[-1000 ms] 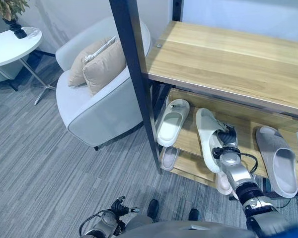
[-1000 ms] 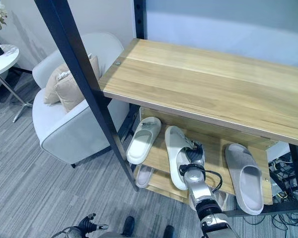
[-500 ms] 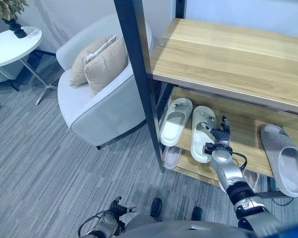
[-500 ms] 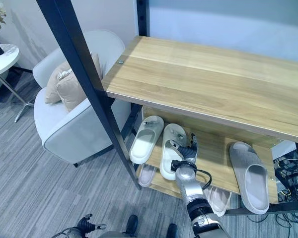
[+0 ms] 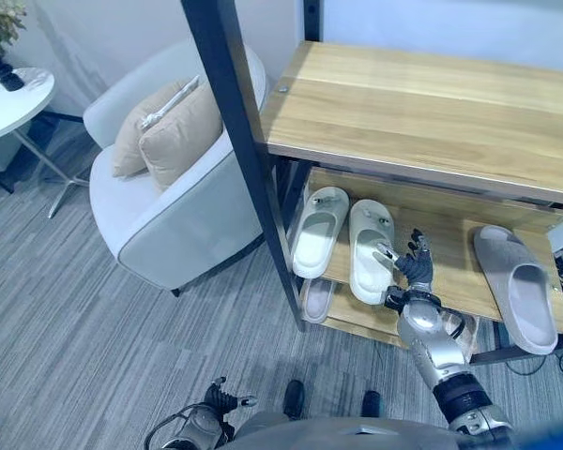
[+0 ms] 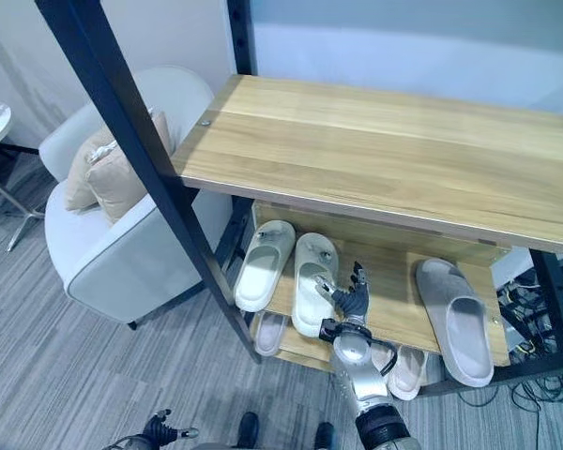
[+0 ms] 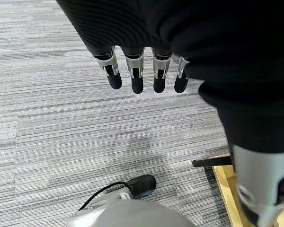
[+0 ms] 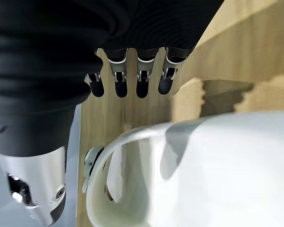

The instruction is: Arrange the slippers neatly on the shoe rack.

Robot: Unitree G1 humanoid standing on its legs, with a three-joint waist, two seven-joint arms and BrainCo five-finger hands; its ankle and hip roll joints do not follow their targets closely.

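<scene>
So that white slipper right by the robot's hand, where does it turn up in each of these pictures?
Left eye view: the white slipper lies on the middle shelf, just left of the right robot hand.
Right eye view: same slipper, left of that hand, beside its twin.
Right wrist view: it sits large and close below the fingers.
Left wrist view: carpet, no slipper.
Shared landmark: the wooden shelf board.

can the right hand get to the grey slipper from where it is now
Probably yes. The right hand is open at the middle shelf's front edge, beside the white pair, and bare wood separates it from the grey slipper; nothing stands between them.
</scene>
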